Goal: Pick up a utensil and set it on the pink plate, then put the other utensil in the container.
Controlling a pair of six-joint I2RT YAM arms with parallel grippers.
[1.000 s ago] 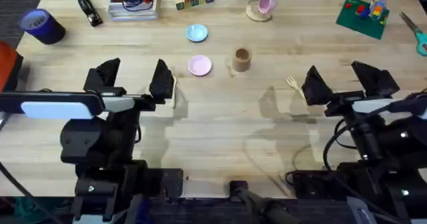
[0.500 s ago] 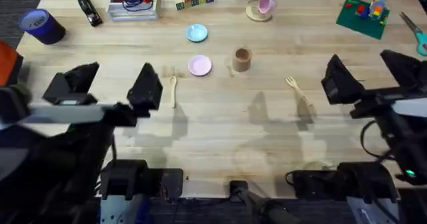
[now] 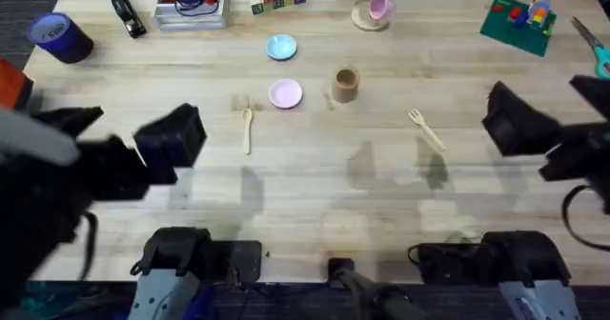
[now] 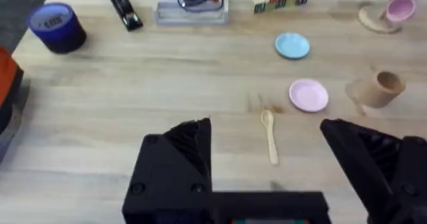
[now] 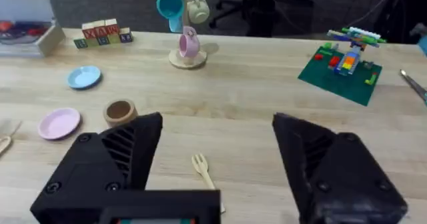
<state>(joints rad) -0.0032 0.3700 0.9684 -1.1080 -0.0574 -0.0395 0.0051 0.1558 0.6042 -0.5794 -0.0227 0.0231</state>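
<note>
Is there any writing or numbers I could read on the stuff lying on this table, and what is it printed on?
Nothing can be read for certain.
Letter blocks at the table's far edge: marks on their faces, too blurred to read.
Blue tape roll: a dark mark on its top, not readable.
Pink plate, blue plate, wooden cup, spoon and fork: no writing visible.

The left arm [image 3: 67, 172] looks big and blurry. The scissors [image 3: 593, 46] are cut off at the edge.

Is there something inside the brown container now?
The brown container looks empty at its opening, though its bottom is hidden by the wall. The fork and spoon lie on the table.
</note>
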